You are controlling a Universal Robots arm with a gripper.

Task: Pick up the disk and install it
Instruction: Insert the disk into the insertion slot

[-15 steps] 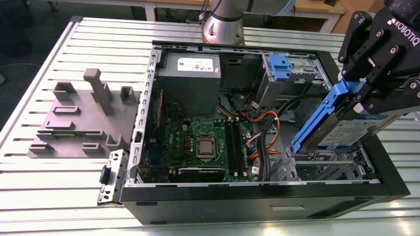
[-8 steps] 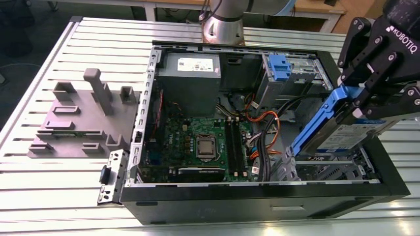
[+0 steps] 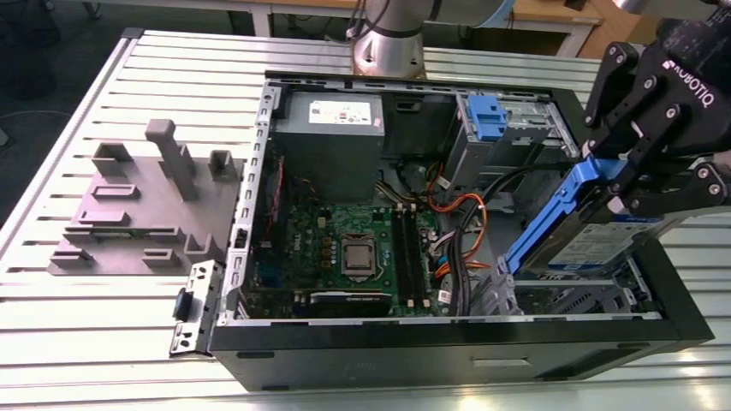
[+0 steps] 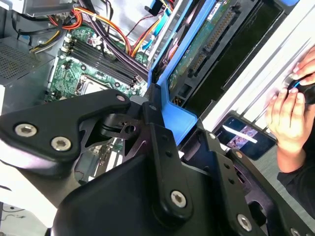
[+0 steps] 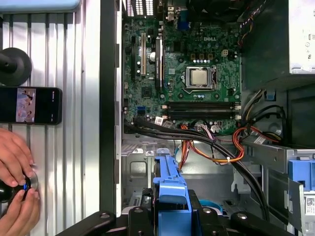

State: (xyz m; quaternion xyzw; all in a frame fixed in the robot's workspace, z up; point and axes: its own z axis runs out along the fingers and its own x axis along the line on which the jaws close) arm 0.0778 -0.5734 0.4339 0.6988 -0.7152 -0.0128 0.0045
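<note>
Now my black hand (image 3: 617,175) is clamped on the blue-framed flat silver disk (image 3: 597,244), tilted above the bay (image 3: 571,295) at a corner of the open black computer case (image 3: 457,360). Tilted so, it may jam there or snag the orange cables (image 5: 216,158). Ribbed aluminium table (image 3: 115,300); a person's hands (image 5: 15,160) work on it.

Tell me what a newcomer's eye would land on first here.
The black gripper stands out first, clamped on the blue frame of the disk, holding it tilted over the exterior view's right end of the open computer case. Then the green motherboard in the case's middle. In the first wrist view, a person's hands lie on the slatted table beside a phone, outside the case.
</note>
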